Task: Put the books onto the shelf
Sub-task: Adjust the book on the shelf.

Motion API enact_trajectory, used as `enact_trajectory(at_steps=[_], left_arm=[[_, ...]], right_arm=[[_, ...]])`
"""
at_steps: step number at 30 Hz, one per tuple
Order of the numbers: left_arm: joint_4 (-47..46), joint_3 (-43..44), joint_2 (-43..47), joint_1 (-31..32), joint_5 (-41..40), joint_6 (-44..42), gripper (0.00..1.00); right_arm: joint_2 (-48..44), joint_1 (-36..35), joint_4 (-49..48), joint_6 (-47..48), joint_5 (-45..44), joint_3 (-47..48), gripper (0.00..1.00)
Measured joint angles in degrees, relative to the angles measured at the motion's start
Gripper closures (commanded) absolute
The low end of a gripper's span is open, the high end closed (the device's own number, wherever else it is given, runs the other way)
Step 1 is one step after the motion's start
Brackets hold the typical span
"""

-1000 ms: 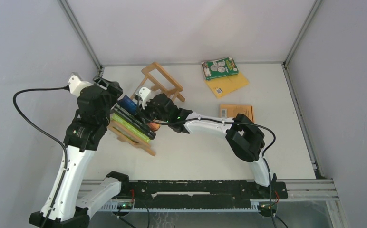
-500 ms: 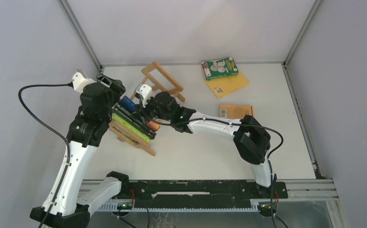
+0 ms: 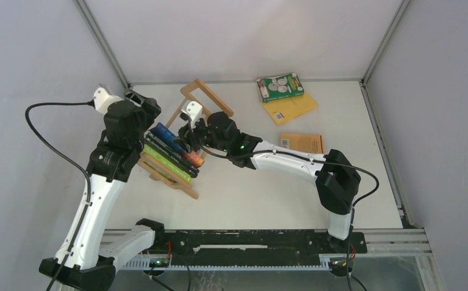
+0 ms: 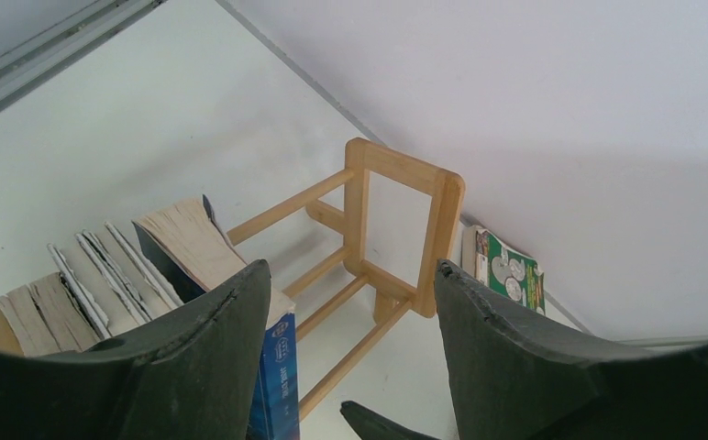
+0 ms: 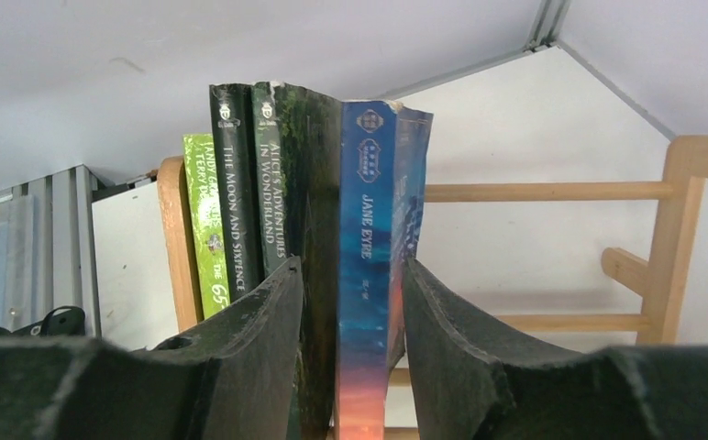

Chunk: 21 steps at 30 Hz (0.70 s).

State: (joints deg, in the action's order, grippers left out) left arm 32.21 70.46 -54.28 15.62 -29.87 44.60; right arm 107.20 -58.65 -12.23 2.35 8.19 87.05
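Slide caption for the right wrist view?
Right gripper straddles blue Jane Eyre paperback, upright on wooden shelf beside two black books.

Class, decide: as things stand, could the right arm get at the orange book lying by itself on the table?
Probably yes. The orange book lies flat with nothing on it, just beyond that arm's forearm; the right gripper must first leave the blue book.

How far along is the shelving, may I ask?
Done: lime-green book, two black books and blue book stand in the shelf. In hand: right gripper straddles the blue book; left gripper hovers open. Left: green-and-white book, yellow book, orange book on the table.
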Motion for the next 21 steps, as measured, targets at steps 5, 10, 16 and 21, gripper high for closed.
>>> enact_trajectory(at_steps=[5,10,16,21], left_arm=[[-0.13,1.88,-1.36,0.00,-0.04,-0.04,0.30],[-0.35,2.54,-2.73,0.00,-0.07,-0.04,0.30],[-0.35,2.54,-3.37,0.00,-0.07,-0.04,0.30],[-0.35,2.51,-3.23,0.00,-0.50,-0.04,0.30]], right_arm=[[-2.47,2.89,-0.44,-2.67,-0.48,-1.70,0.61],[0.11,8.44,1.33,-6.54,0.57,2.80,0.69],[8.26,11.26,6.58,-9.62,3.80,12.39,0.73],[14.23,9.57,12.22,-10.62,8.94,17.46,0.73]])
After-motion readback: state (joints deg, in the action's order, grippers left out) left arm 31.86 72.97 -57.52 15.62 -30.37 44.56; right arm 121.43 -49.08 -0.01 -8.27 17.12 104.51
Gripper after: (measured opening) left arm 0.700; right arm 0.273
